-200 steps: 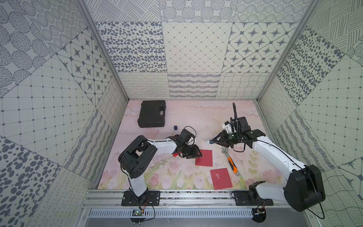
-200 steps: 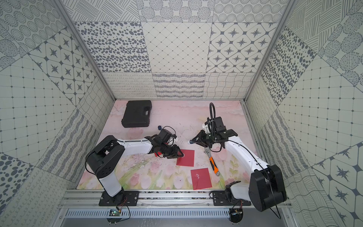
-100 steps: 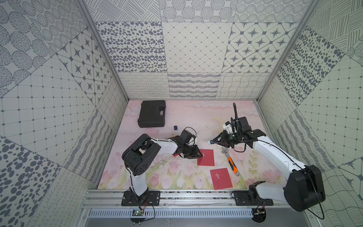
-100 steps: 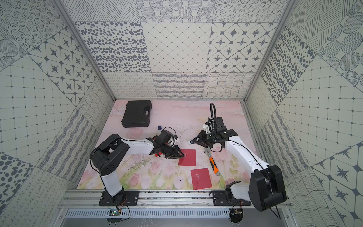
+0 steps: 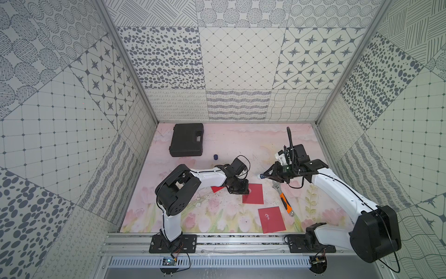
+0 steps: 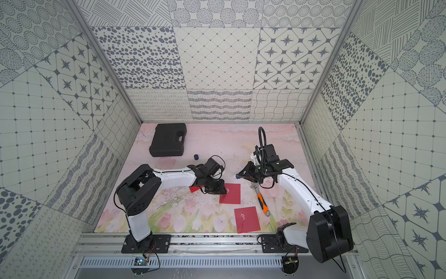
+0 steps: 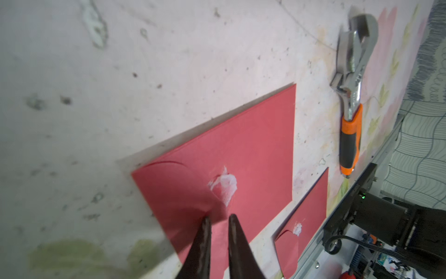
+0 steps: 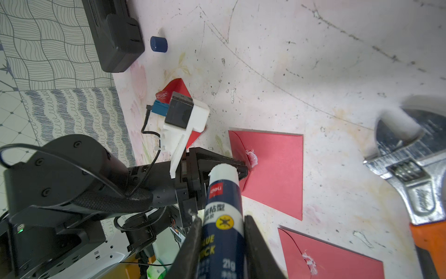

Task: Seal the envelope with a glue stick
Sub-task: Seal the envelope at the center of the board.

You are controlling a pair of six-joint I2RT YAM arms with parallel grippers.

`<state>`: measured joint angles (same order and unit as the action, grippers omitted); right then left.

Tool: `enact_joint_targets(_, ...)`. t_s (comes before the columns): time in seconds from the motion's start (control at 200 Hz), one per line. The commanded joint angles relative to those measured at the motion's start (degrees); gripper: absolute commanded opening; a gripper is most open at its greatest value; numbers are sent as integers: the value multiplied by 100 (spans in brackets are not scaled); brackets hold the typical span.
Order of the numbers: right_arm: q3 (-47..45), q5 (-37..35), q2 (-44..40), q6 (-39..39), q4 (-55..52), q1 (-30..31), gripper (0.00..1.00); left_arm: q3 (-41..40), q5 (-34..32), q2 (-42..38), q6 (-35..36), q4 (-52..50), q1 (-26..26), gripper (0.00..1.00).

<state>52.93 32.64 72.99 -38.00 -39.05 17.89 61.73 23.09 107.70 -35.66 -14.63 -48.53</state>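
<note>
The right gripper was clamped on the uncapped glue stick, whose white tip pointed toward the left gripper. That gripper's jaws stood a narrow gap apart around the flap tip of the envelope, 1 of 2 red ones; whether they pinched it could not be told. The blue cap lay beside the black case.

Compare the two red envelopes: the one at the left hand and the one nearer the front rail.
The far envelope has its flap curled up off the body; the near envelope has its flap down. The left hand is at the far envelope's flap tip; nothing touches the near envelope. Both are red, with a white smear at the flap tip.
</note>
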Motion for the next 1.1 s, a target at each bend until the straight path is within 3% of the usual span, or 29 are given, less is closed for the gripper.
enact_joint_targets(0.0, 226, -182, -136, 208, -87, -36, 0, 192, -1935, 369, 507, -1992, -375, 16)
enact_joint_targets(0.245, 280, -316, -162, 391, -235, -66, 0, 243, -2750, 536, 413, -2556, -754, 11)
enact_joint_targets(0.806, 254, -434, -347, 664, -419, -369, 0, 879, -4263, 1433, 281, -3919, -1635, 11)
enact_joint_targets(0.906, 270, -409, -347, 675, -424, -407, 0, 913, -4120, 1273, 376, -3740, -1603, 11)
enact_joint_targets(1.091, 333, -408, -321, 656, -449, -418, 0, 761, -2990, 281, 607, -2929, -1189, 11)
